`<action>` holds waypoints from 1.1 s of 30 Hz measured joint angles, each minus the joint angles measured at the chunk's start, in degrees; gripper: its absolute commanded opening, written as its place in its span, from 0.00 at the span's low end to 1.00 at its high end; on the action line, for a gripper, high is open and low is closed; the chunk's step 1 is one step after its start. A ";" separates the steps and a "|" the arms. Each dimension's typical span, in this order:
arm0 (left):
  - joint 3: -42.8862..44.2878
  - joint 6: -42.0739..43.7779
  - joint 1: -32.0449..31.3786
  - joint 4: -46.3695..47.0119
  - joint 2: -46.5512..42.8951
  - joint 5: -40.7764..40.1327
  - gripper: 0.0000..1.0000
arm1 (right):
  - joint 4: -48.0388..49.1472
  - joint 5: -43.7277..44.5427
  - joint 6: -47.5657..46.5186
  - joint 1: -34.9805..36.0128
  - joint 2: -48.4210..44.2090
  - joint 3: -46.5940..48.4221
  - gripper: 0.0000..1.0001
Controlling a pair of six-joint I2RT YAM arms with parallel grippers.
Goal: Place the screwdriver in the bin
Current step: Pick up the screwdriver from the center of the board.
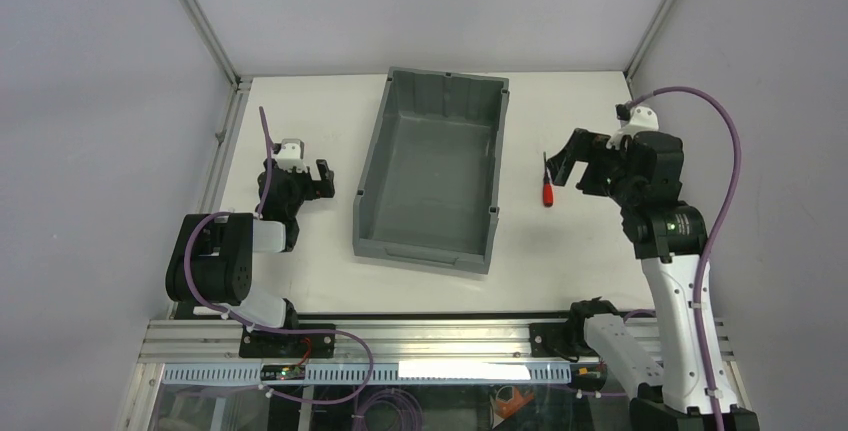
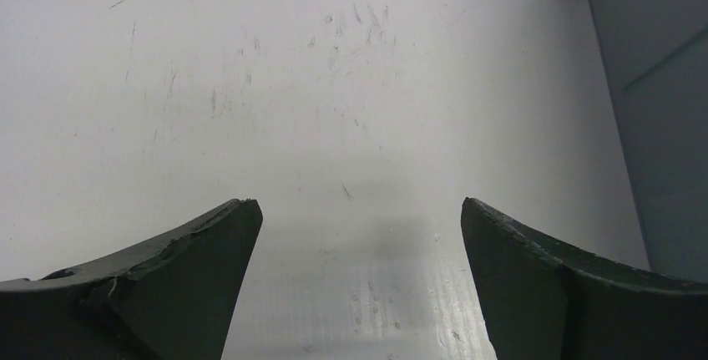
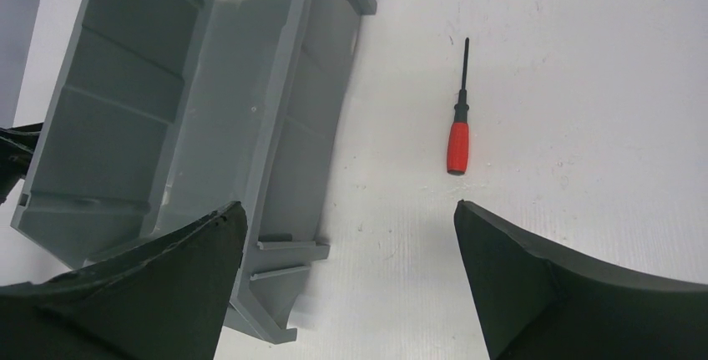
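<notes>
- Lying flat on the tabletop (image 1: pixel 560 251), the screwdriver (image 1: pixel 546 191) sat btwn the bin (image 1: pixel 368 166) and the tabletop's right edge. It was apart from the bin's right wall and roughly midway btwn the far and near edges.
- Red handle pointed toward the near edge, thin black shaft toward the far edge. The right wrist view showed it whole, w/ nothing touching it.
- Bin stood mid-tabletop, back wall nr the far edge, lower front lip facing the near edge. Its inside looked empty in both views that showed it.
- Right gripper (image 1: pixel 565 166) hung just beside the screwdriver, on the right-edge side, w/ its jaws spread fully wide and nothing btwn them. It seemed raised off the tabletop.
- Left gripper (image 1: pixel 322 179) sat on the bin's other side, toward the left edge, jaws also wide apart and holding nothing. Its wrist view showed only scratched tabletop plus a strip of bin wall.
- Progress, my read: no part of the task was done yet, i.e. no grasp, no lift, no drop.
- Step in hand was prob. the approach and line-up for the pick, since the screwdriver lay ahead of the right gripper's spread jaws.
- Left to do: lower onto the handle, close, lift clear of the bin's right wall, carry over, release inside.
</notes>
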 measured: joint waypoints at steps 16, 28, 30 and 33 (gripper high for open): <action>0.00 0.00 0.00 0.00 0.00 0.00 0.99 | -12.33 1.53 -0.59 0.00 18.84 16.44 0.99; 0.00 0.00 0.00 0.00 0.00 0.00 0.99 | -14.36 5.46 -0.37 0.00 30.91 16.59 0.95; 0.00 0.00 0.00 0.00 0.00 0.00 0.99 | -14.25 6.47 -0.31 0.00 32.50 16.57 0.93; 0.00 0.00 0.00 0.00 0.00 0.00 0.99 | -13.90 7.93 -0.24 0.00 34.84 16.31 0.90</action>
